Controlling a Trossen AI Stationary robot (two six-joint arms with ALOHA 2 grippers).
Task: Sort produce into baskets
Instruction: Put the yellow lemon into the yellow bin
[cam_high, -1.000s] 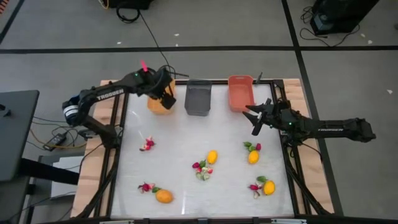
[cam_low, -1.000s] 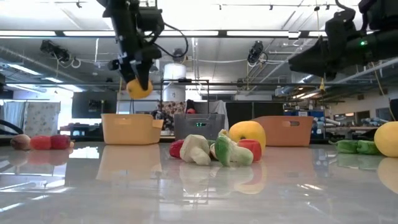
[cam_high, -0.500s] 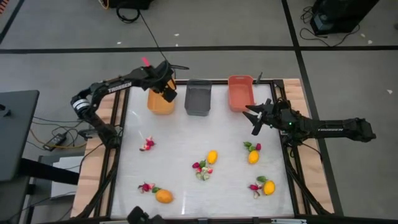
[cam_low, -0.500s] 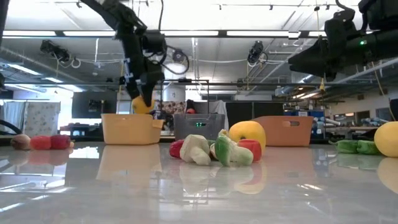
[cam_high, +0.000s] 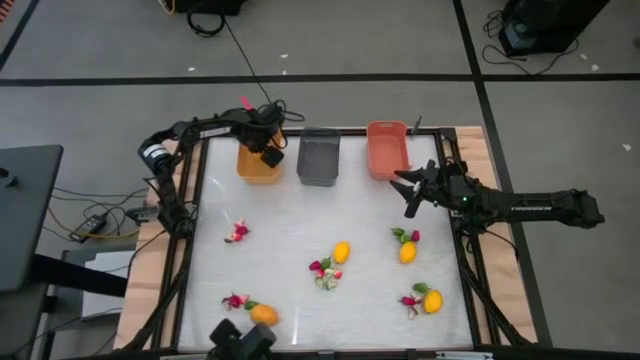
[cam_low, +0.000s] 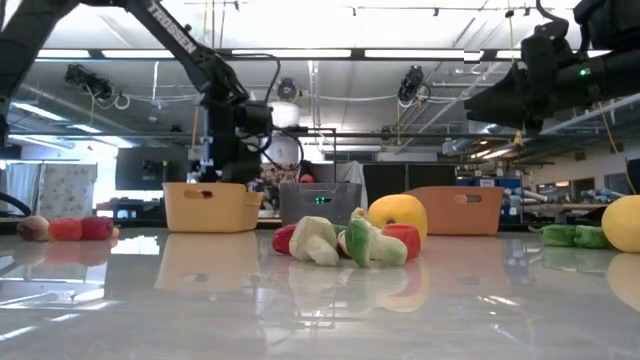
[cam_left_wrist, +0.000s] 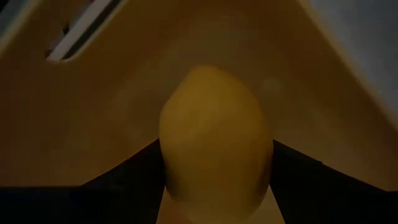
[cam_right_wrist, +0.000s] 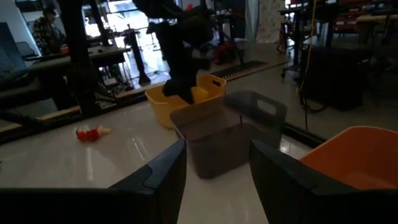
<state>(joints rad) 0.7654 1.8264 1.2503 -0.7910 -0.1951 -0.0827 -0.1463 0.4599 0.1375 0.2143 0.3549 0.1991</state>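
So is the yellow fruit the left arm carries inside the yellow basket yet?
Inside: the left end effector holds the yellow fruit down between the yellow basket walls.

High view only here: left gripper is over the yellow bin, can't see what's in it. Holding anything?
Observer: Yes. In the left wrist view the left gripper is shut on a yellow fruit, with the yellow bin wall right behind it.
Operator: Is it down inside the bin or above it?
Observer: Inside. In the low view the arm's tip drops behind the bin's rim and the fruit is hidden.
Operator: Right gripper carrying anything?
Observer: No. In the right wrist view the right gripper is open with nothing between its fingers, facing the grey bin.
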